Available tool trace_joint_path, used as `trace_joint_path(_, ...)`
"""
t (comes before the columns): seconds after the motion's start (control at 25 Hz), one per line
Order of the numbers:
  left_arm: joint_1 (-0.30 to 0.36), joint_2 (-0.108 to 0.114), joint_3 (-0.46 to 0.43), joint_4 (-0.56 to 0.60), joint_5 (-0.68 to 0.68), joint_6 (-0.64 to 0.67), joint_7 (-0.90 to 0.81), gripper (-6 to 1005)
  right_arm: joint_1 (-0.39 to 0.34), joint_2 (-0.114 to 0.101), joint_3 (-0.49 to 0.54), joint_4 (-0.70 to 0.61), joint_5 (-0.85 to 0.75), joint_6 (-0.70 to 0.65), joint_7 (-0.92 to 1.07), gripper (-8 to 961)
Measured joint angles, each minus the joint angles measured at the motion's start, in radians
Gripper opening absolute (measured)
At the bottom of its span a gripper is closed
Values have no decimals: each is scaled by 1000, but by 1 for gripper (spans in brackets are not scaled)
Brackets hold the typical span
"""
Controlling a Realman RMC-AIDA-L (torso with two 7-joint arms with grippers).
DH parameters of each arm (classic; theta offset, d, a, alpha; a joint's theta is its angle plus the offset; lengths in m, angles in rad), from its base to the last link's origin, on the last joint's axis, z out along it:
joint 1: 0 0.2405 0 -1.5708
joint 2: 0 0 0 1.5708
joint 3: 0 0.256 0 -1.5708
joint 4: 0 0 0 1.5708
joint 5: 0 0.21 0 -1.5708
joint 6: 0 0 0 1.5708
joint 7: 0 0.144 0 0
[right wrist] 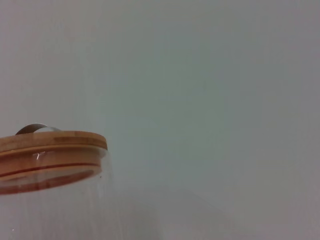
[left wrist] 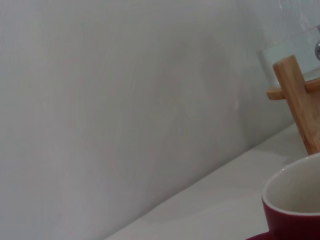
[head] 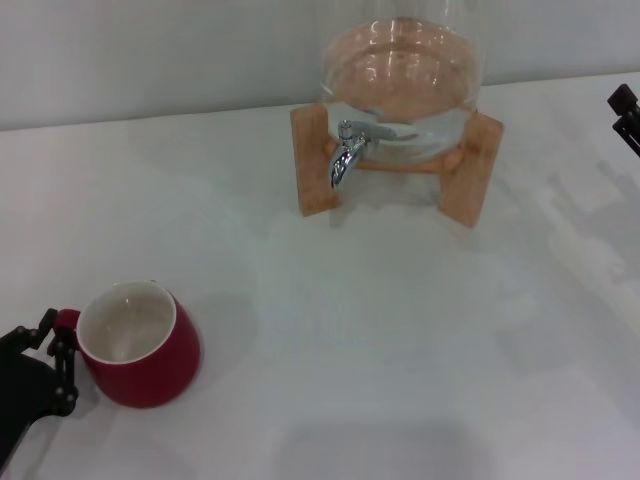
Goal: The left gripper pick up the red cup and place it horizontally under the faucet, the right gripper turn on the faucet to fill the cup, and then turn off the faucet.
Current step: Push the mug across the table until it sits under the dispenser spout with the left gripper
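Note:
The red cup (head: 140, 350) stands upright on the white table at the near left, cream inside showing, its small handle turned toward my left gripper (head: 55, 350). That black claw sits at the table's near-left corner, its fingers (head: 66, 375) nearly closed on either side of the handle. In the left wrist view the cup (left wrist: 295, 200) fills the corner close by. The chrome faucet (head: 348, 150) juts from the glass jar (head: 400, 70) at the back centre, spout down, nothing under it. My right gripper (head: 625, 110) shows only as a black tip at the far right edge.
The jar rests on a wooden stand (head: 475, 170), also seen in the left wrist view (left wrist: 297, 100). The right wrist view looks past the jar's wooden lid (right wrist: 50, 142) at a plain wall. Bare white table (head: 380, 330) lies between cup and faucet.

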Motion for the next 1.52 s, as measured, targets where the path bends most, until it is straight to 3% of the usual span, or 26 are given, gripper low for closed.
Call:
trace_joint_path(0.4, -6, 0, -1, 5, 0, -1, 0, 96, -9, 0, 0, 0, 2, 0, 1, 829)
trace_joint_path(1.52, -106, 5, 0, 17, 0, 0, -73, 96, -3, 0, 0, 0, 3, -3, 20, 828)
